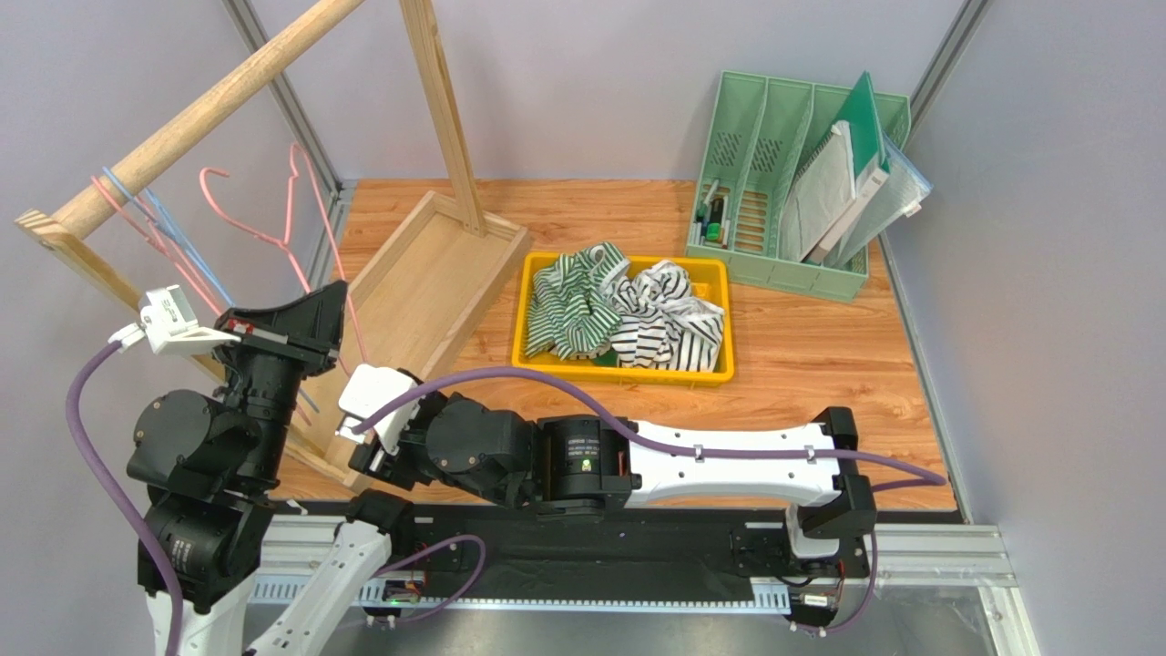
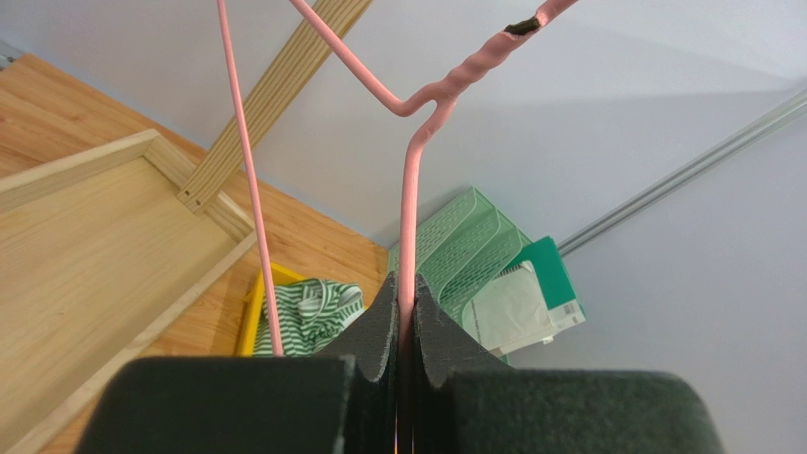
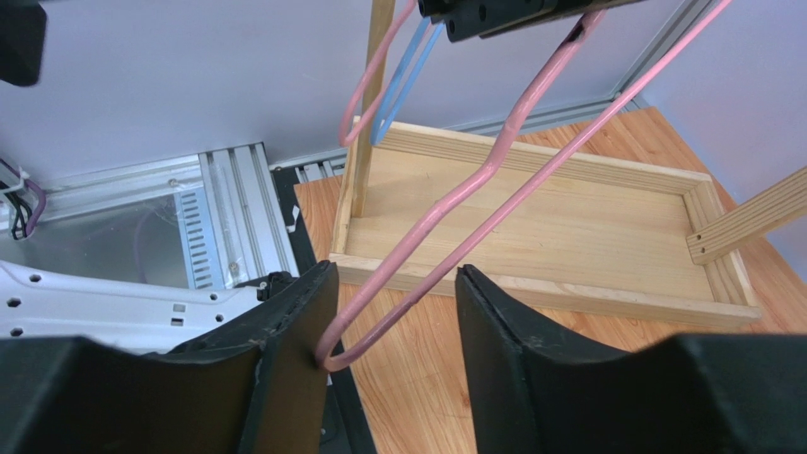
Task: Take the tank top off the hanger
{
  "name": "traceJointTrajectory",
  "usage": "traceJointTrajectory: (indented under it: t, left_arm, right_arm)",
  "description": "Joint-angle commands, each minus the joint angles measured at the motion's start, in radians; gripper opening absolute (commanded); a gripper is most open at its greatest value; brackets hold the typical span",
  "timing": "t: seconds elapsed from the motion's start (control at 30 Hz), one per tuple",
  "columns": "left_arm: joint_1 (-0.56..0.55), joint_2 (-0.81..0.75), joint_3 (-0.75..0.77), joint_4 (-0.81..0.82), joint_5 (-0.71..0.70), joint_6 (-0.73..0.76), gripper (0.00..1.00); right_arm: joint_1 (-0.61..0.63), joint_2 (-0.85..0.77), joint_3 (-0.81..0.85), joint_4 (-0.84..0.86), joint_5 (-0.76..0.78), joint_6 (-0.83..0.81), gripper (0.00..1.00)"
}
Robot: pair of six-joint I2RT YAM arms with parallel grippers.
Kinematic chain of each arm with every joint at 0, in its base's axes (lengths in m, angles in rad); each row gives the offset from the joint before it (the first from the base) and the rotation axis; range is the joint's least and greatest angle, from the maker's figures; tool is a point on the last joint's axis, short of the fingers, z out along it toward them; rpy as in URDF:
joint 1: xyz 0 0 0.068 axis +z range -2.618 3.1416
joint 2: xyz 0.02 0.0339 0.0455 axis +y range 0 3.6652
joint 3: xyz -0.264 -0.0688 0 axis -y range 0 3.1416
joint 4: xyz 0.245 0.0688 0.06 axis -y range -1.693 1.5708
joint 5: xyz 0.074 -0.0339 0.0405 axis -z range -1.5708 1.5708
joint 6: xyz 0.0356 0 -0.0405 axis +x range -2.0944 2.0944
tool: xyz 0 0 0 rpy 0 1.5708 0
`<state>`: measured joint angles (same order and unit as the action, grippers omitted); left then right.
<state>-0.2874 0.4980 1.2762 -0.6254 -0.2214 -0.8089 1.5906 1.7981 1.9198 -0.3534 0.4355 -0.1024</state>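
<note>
One wooden table (image 1: 821, 369), grey walls (image 1: 589, 82), pink hanger (image 2: 409, 218)

Hanger (image 2: 407, 218) was pink | my left end effector (image 2: 405, 317) black | bin (image 1: 623, 373) yellow | tank tops (image 1: 575, 304) striped green-white, black-white | file rack (image 1: 753, 137) mint

The left arm (image 1: 205, 458) and right arm (image 1: 726, 465) pair chunky black joint housings with white link shells (white camera mounts sit at the wrists); purple cables (image 1: 91, 410) trail along both.
</note>
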Motion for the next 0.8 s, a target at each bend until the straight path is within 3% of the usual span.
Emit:
traceJointTrajectory:
  t: [0.0,0.13,0.43,0.6,0.77]
  left_arm:
    - [-0.001,-0.016,0.003,0.004,-0.004,0.017,0.0]
    - [-0.001,-0.019,0.0,0.006,-0.003,0.017,0.0]
    - [-0.001,-0.026,-0.003,0.007,0.016,0.013,0.0]
    - [-0.001,-0.027,-0.015,0.016,0.039,0.007,0.0]
    - [-0.001,-0.027,-0.026,0.029,0.053,0.007,0.0]
  right_arm:
    - [0.016,-0.005,0.031,0.111,0.066,-0.046,0.48]
    - [0.016,-0.003,0.028,0.122,0.074,-0.046,0.31]
    - [0.019,-0.014,0.008,0.154,0.158,-0.045,0.1]
    - [0.023,-0.008,0.019,0.146,0.249,-0.045,0.0]
    - [0.035,-0.017,0.015,0.142,0.31,-0.049,0.0]
